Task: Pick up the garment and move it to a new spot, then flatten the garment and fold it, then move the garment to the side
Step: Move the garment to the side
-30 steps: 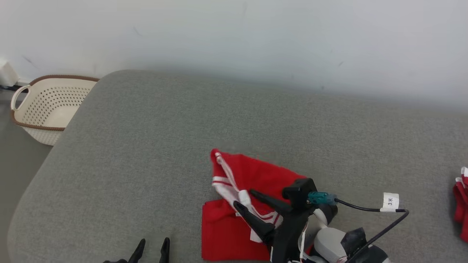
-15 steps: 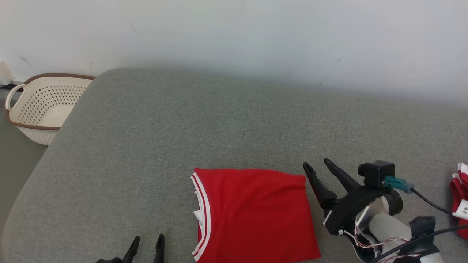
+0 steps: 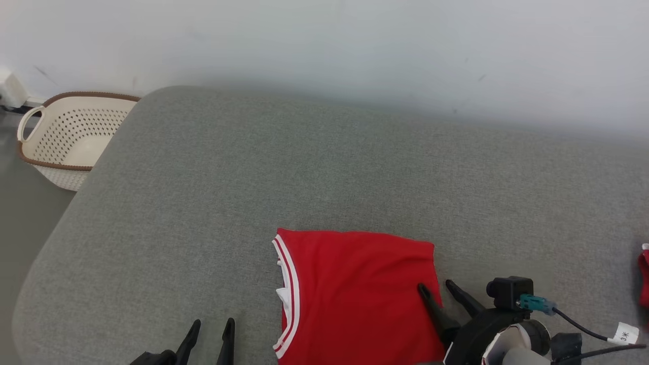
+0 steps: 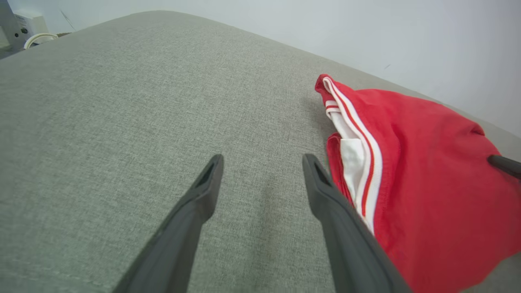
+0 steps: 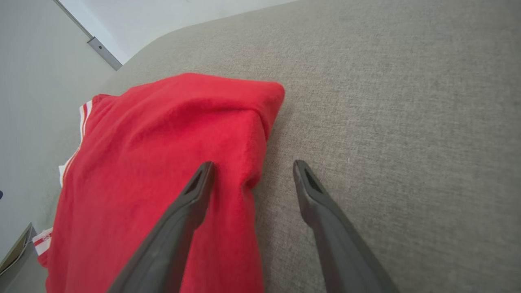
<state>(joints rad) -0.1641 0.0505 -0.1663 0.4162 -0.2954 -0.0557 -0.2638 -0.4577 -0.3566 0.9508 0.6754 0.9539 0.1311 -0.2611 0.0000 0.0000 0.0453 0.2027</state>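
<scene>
Folded red garment (image 3: 355,289) sits on the grey padded surface (image 3: 304,167). The right hand (image 3: 434,284) has its fingers spread across the garment's right edge, with nothing gripped. The left hand (image 3: 213,321) is spread too, just beside it. The cream basket (image 3: 66,142) is on the floor, off left.

You have the red soft-knit garment (image 3: 360,294) with white-and-red striped trim lying folded into a compact, roughly square stack on the grey fabric-covered pad (image 3: 304,167). It sits towards the pad's near edge, right of the middle, well apart from the far edge and the rounded left corner. Its far side runs straight, roughly parallel to the pad's far edge. The striped band runs down its left side, where a bit of white inner layer pokes out between the folds. The top layer lies smooth; the right side is a thick, rounded fold.
</scene>
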